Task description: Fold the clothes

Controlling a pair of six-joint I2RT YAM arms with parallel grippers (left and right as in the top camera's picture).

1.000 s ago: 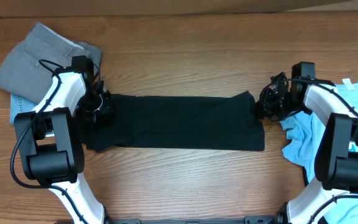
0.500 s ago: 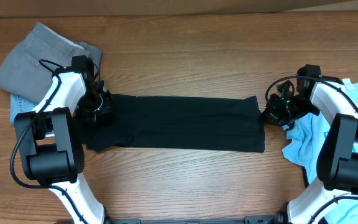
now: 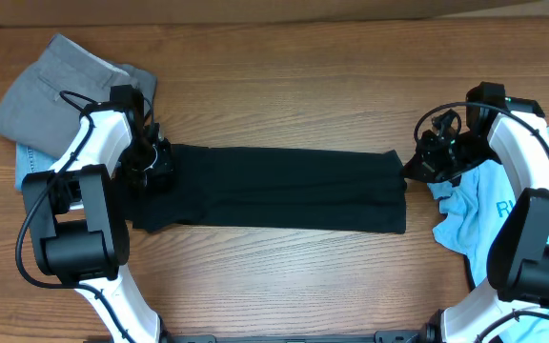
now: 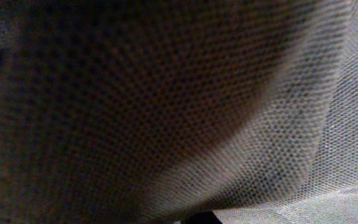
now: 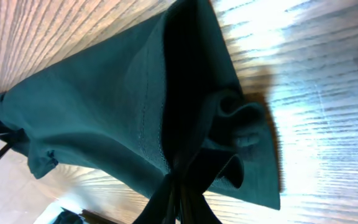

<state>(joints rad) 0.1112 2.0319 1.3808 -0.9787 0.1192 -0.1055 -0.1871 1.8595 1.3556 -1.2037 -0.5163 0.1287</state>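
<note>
The black T-shirt (image 3: pixel 274 186) lies on the wooden table as a long flat strip, stretched left to right between my arms. My left gripper (image 3: pixel 151 164) sits on its left end. Black mesh cloth (image 4: pixel 166 112) fills the left wrist view and hides the fingers, and the gripper appears shut on it. My right gripper (image 3: pixel 416 169) is shut on the strip's upper right corner. In the right wrist view the cloth (image 5: pixel 104 118) bunches and folds at my fingertips (image 5: pixel 182 186). No logo or text shows on the strip.
A grey garment (image 3: pixel 55 86) lies at the back left, with a pale blue piece (image 3: pixel 27 164) under it. A light blue shirt (image 3: pixel 541 191) lies at the right edge under my right arm. Bare wood (image 3: pixel 284 86) lies behind and in front of the strip.
My right gripper has moved right and slightly back, drawing the shirt's upper right corner with it and pulling the strip tauter. The left arm has not moved.
</note>
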